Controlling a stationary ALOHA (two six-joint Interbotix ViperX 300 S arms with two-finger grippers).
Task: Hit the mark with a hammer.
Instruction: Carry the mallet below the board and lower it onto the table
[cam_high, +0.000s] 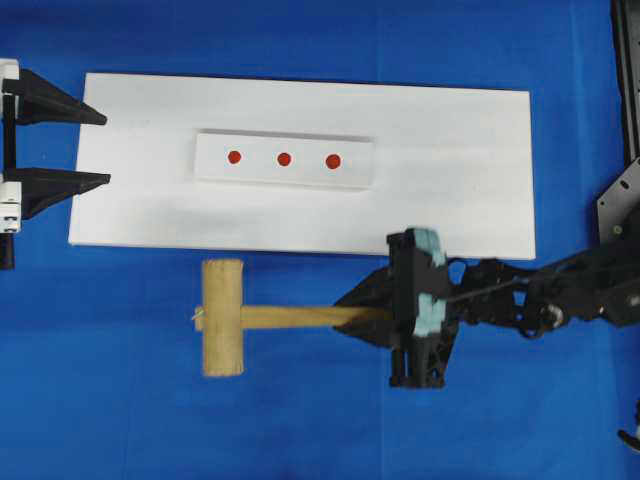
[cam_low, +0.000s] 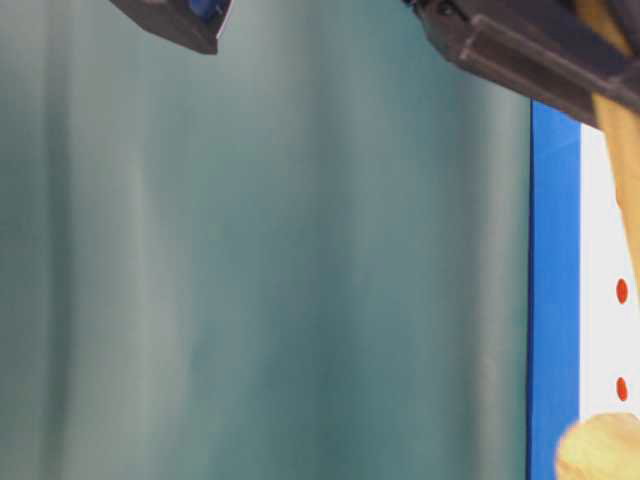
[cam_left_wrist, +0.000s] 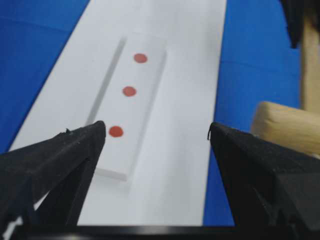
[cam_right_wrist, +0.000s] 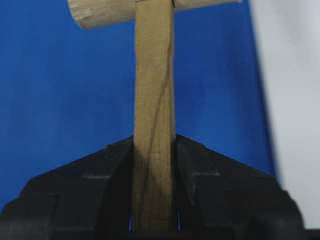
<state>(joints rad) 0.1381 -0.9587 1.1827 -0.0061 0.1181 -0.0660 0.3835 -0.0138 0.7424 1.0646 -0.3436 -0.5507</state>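
Note:
The hammer (cam_high: 240, 317), a light wooden mallet, is held up over the blue cloth just in front of the white board (cam_high: 450, 170), head to the left. My right gripper (cam_high: 365, 315) is shut on its flat handle (cam_right_wrist: 154, 110), both fingers pressed against the sides. Three red marks (cam_high: 284, 159) sit in a row on a small raised white plate (cam_high: 283, 160) in the middle of the board. My left gripper (cam_high: 105, 148) stands open at the board's left end with nothing between its fingers. In the left wrist view the nearest mark (cam_left_wrist: 116, 131) lies just beyond the left fingertip (cam_left_wrist: 97, 131).
The blue cloth (cam_high: 100, 400) covers the table all around the board. The right arm's black links (cam_high: 560, 295) stretch in from the right edge. The table-level view is mostly filled by a blurred teal backdrop (cam_low: 260, 260).

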